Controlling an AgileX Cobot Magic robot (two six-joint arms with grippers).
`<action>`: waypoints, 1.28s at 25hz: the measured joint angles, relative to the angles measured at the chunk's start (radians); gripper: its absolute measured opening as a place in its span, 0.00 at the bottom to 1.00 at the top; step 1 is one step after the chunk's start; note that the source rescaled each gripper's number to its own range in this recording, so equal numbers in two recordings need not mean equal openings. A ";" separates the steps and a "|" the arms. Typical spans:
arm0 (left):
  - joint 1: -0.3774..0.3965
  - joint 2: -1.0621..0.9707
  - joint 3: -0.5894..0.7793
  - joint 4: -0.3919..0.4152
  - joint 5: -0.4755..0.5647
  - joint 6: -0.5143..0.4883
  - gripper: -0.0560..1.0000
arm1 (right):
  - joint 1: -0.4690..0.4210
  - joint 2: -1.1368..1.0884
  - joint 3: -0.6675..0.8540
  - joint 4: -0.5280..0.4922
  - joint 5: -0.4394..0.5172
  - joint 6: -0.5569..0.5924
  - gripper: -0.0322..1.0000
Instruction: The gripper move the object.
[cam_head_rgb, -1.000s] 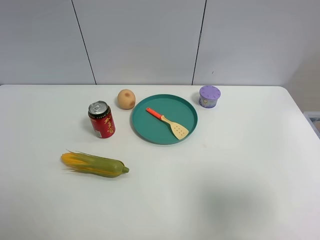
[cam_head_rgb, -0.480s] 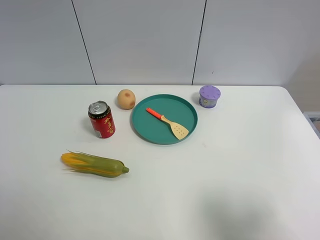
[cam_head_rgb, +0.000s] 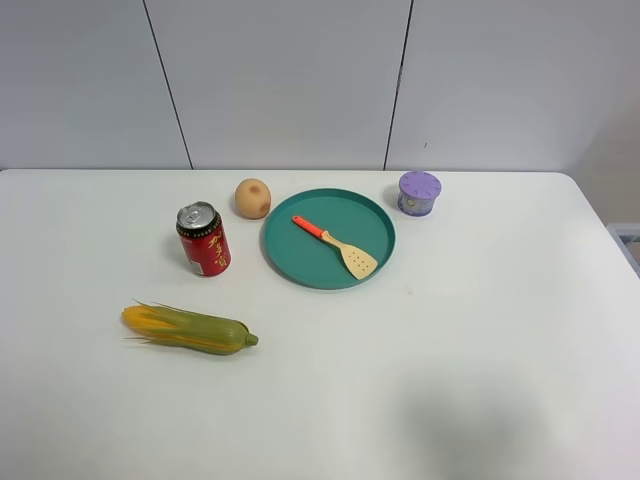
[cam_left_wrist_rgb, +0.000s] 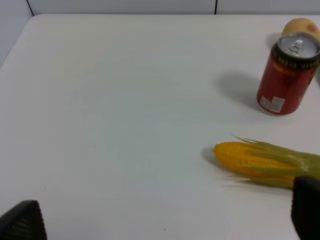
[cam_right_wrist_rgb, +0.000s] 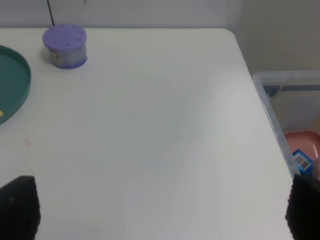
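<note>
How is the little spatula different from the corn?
The spatula lies inside the green plate, while the corn lies straight on the white table. The spatula is thin and flat, with an orange-red handle and a tan blade with holes; the corn is fat and rounded, yellow with green husk. The spatula looks shorter than the corn. Both lie flat, and no tool touches either.

A white table (cam_head_rgb: 480, 330) fills the frame. Near the centre sits a teal plate (cam_head_rgb: 300, 260) with a small spatula (cam_head_rgb: 335, 246) lying on it, orange handle toward the upper left. Left of the plate stand a red can (cam_head_rgb: 203, 239) and a tan ball (cam_head_rgb: 253, 198); a purple tub (cam_head_rgb: 419, 193) sits at its upper right. A corn cob (cam_head_rgb: 188, 329) lies at lower left.
</note>
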 joint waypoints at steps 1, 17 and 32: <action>0.000 0.000 0.000 0.000 0.000 0.000 1.00 | 0.002 0.000 0.009 0.000 0.016 0.001 1.00; 0.000 0.000 0.000 0.000 0.000 0.000 1.00 | 0.035 0.000 0.019 -0.016 0.037 0.037 1.00; 0.000 0.000 0.000 0.000 0.000 0.000 1.00 | 0.037 0.000 0.019 -0.020 0.037 0.044 1.00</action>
